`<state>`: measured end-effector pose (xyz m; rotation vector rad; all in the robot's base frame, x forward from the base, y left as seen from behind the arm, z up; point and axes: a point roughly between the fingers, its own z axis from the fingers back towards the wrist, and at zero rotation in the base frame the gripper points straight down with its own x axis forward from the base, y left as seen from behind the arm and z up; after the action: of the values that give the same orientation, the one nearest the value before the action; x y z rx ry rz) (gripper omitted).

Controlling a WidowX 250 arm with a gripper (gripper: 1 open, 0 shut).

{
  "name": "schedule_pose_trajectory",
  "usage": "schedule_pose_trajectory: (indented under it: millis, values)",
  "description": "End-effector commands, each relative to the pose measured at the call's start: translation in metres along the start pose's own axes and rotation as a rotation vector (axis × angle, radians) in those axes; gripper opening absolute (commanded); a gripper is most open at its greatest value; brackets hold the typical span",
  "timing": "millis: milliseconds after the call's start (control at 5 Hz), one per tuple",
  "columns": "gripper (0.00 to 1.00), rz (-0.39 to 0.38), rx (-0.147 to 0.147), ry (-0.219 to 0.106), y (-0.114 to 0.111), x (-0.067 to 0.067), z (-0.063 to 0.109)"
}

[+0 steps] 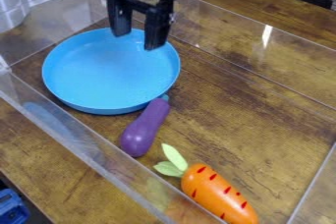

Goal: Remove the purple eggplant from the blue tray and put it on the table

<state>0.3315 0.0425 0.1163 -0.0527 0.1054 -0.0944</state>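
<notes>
Three objects lie before you: the empty blue tray [66, 76] at left, under the empty, spread-fingered gripper [140, 30]; the purple eggplant [144, 127] already on the bench [250, 100], touching the tray's rim, long axis running from lower left to upper right; and a carrot [210, 191]. You may expect the eggplant to be light, stiff and slippery; grasp it mid-body, across that axis.

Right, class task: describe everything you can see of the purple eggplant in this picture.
The purple eggplant is a small, elongated, glossy toy that looks like plastic, with a fatter rounded end toward the camera and a darker narrow end pointing at the blue tray. It lies on its side, diagonally, on the table, its narrow tip at or just against the tray's rim. The carrot lies close by, apart. The tool hovers over the tray, away from it.
</notes>
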Motion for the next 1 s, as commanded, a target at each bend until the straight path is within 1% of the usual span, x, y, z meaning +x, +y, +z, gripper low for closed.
schedule_pose_trajectory:
  millis: [0,600,800]
  values:
    - [1.00,0.105,0.014,-0.115,0.003,-0.007,0.048]
    - [1.00,0.169,-0.023,-0.075,0.014,0.002,0.011]
    - [1.00,0.185,-0.045,-0.071,0.000,-0.013,-0.013]
